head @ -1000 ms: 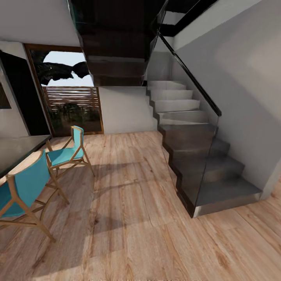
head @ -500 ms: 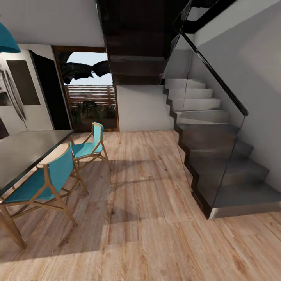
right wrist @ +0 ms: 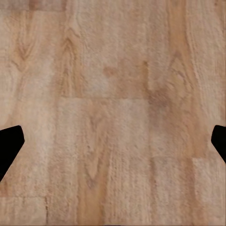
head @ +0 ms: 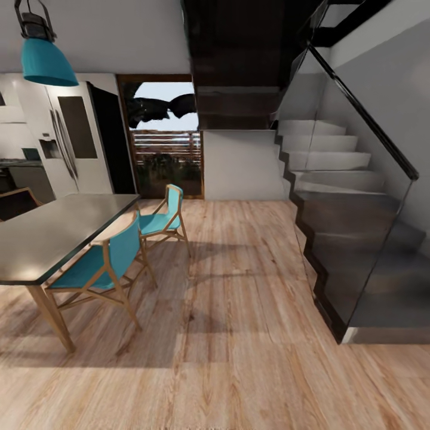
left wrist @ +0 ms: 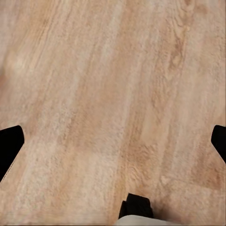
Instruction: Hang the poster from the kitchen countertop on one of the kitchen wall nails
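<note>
The poster is out of view. At the head view's far left edge, a small strip of kitchen [head: 15,167] shows beside a white fridge [head: 65,140]; it is just large enough to make out the countertop. My left gripper [left wrist: 113,146] hangs open over bare wooden floor, its black fingertips [left wrist: 8,147] wide apart at the picture's edges. My right gripper [right wrist: 113,146] is open too, fingertips [right wrist: 7,147] spread over floor planks. Nothing is between either pair of fingers.
A dark dining table [head: 57,233] with two teal chairs [head: 101,269] [head: 162,221] stands at the left. A staircase [head: 346,197] with a glass balustrade fills the right. A teal pendant lamp [head: 45,60] hangs upper left. A glazed door [head: 164,143] is at the back; wooden floor [head: 239,334] lies ahead.
The camera has turned left, so the stairs, door and chairs have slid rightwards in the picture. The fridge, the lamp and more of the table have come into view.
</note>
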